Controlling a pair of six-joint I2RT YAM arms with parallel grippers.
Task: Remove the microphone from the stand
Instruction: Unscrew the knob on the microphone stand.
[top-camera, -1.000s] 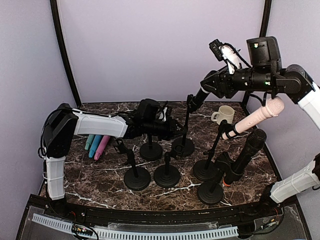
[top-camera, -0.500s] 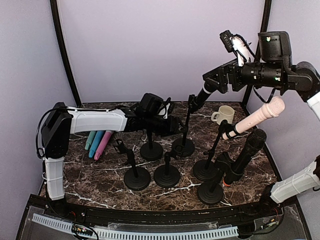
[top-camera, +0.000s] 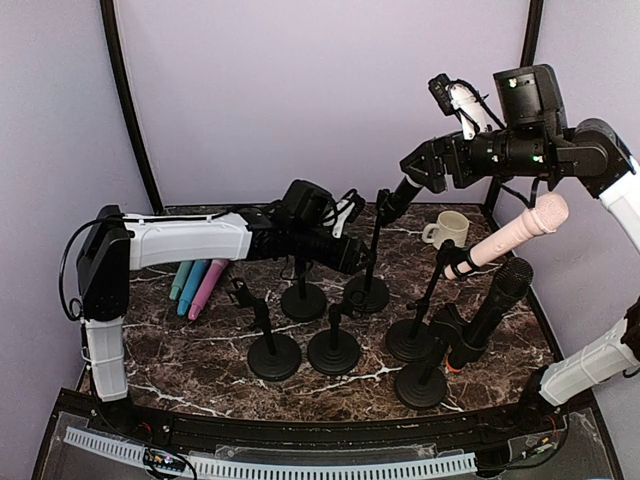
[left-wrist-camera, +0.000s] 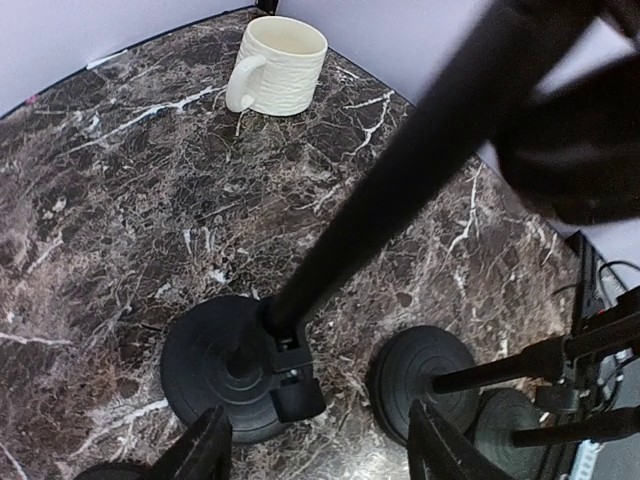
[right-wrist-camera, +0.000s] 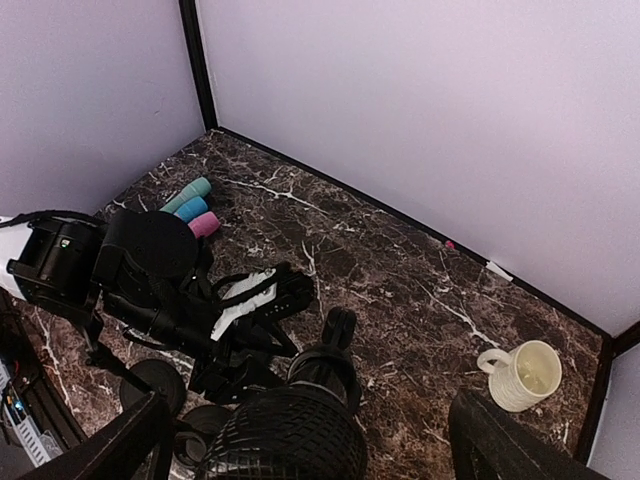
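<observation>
Counter (top-camera: 200, 340): dark marble, lilac walls
Microphone (top-camera: 398, 198): black, apparently seated in rear stand (top-camera: 368, 293)
Right tool (right-wrist-camera: 305, 445): open, straddling its head
Left tool (left-wrist-camera: 320, 450): open beside pole
Next: grip, lift out

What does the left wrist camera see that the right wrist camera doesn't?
Only the left wrist camera: the stand's round base up close, right where its pole plugs in, with the left fingers spread apart in front of it.
Only the right wrist camera: the black mesh microphone between the wide-apart right fingers, three coloured microphones lying flat, and the left arm.
Both: the cream mug and the marble table.
</observation>
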